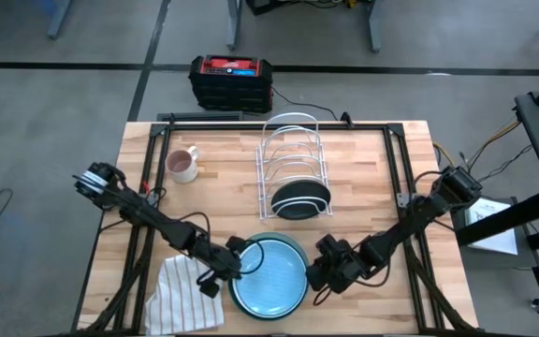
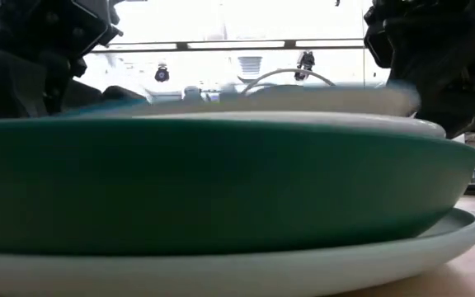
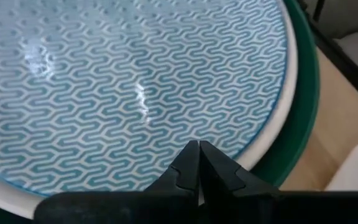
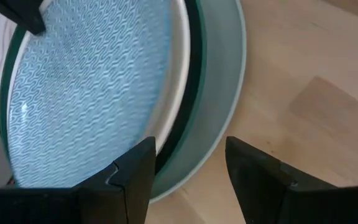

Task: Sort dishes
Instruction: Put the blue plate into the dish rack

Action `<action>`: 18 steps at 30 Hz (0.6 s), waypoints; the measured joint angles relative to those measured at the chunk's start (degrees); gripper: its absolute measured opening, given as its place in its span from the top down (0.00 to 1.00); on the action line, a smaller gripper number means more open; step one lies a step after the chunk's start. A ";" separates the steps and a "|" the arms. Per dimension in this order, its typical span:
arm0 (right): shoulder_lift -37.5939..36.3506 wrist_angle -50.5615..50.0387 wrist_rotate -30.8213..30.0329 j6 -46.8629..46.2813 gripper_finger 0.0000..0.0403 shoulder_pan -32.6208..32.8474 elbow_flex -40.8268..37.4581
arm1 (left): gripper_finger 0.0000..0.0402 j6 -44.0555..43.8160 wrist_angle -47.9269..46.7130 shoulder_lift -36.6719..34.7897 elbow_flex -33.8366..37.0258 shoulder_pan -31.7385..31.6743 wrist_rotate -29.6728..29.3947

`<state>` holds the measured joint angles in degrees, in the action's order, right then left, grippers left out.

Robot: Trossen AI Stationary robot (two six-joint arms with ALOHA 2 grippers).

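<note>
Left end effector (image 1: pixel 235 265): fingers (image 3: pixel 188 167) pressed together, tips meeting over the rim of the patterned pale blue plate (image 1: pixel 268 276) at the left side of the stack. Nothing is visibly pinched between them.

Right end effector (image 1: pixel 318 272): fingers (image 4: pixel 132 168) spread, positioned at the right side of the same stack, with the stacked rims lying in front of the gap between the fingers.

The stack sits at the middle of the front edge of the wooden surface (image 1: pixel 372 178). The pale blue plate, printed with a wavy line pattern, is on top. It rests on a white plate in the dark green plate (image 2: pixel 221 186), which in turn rests on a wider pale teal plate (image 2: pixel 435 239) touching the surface.

The blackish plate with pale rim (image 1: pixel 299 199) stands on edge in the front slot of the white wire dish rack (image 1: pixel 293 154), behind the stack near the centre of the surface.

A white striped cloth (image 1: pixel 183 298) lies at the front left, just beside the stack. A mug (image 1: pixel 182 165) stands toward the rear left corner.
</note>
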<state>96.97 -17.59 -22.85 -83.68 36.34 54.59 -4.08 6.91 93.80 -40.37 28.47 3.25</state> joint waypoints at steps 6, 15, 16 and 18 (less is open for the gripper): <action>-0.14 0.01 -1.08 0.26 0.54 -0.45 0.00 | 1.00 0.33 1.44 1.11 0.28 -0.02 -2.77; -3.79 -0.60 -1.36 1.29 0.54 -1.49 0.00 | 1.00 0.13 2.55 1.71 0.34 -0.15 -2.93; -4.66 -0.74 -2.02 1.27 0.54 -1.49 0.00 | 1.00 0.13 2.56 1.71 0.34 -0.16 -2.93; -6.34 -1.50 -2.86 1.00 0.54 -1.49 0.00 | 1.00 0.11 2.56 1.71 0.35 -0.17 -2.93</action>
<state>90.63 -19.09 -25.71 -82.68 34.85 54.59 -3.97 9.47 95.50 -40.02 28.29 0.32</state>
